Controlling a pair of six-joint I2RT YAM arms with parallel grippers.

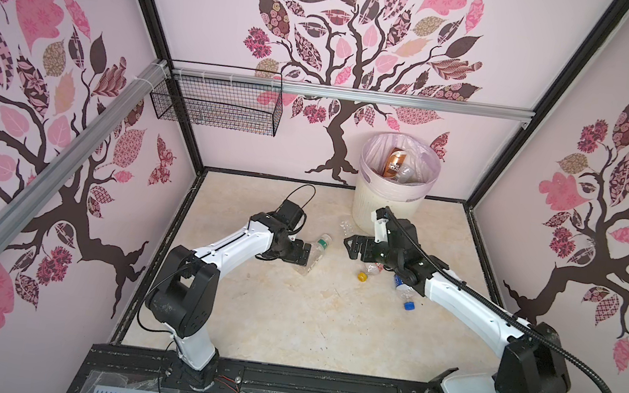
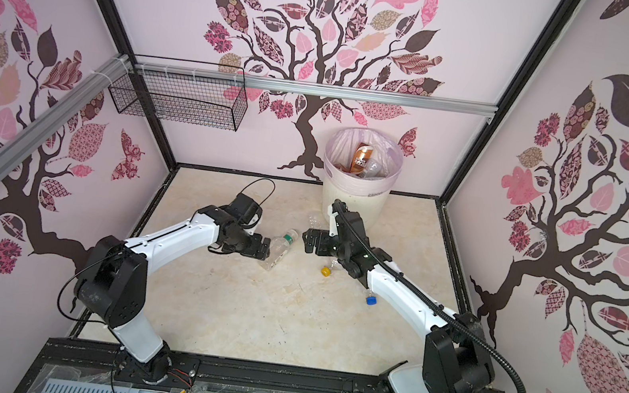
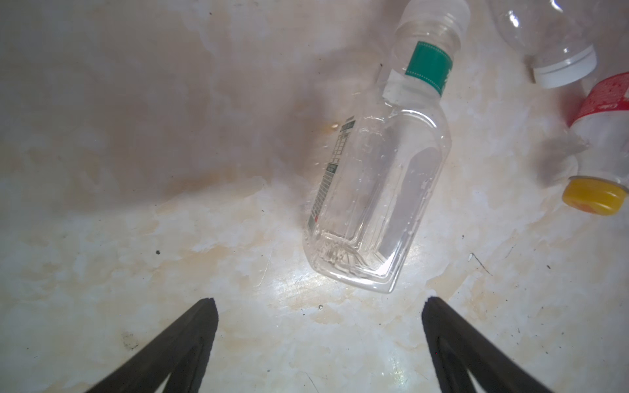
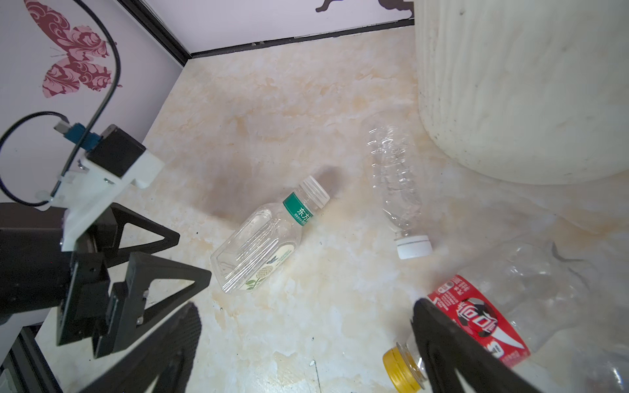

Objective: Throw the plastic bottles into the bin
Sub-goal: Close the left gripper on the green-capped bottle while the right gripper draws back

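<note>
my left claw (image 3: 320,301) stood wide and empty, just short of the base of the green-banded bottle (image 3: 377,177), which lay on its side on the floor (image 3: 136,170), apart from the bin (image 1: 386,211). my right claw (image 4: 306,306), also wide, hung near the red-labelled bottle (image 4: 476,320). step in hand: approach. next, i judged: straddle the body, close, lift binward.

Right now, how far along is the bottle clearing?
Done: a brown-labelled bottle and others sit in the bin. In hand: nothing; left gripper and right gripper open. Left: at least four on the table: green-banded bottle, white-capped bottle, red-labelled bottle, blue-capped bottle.
</note>
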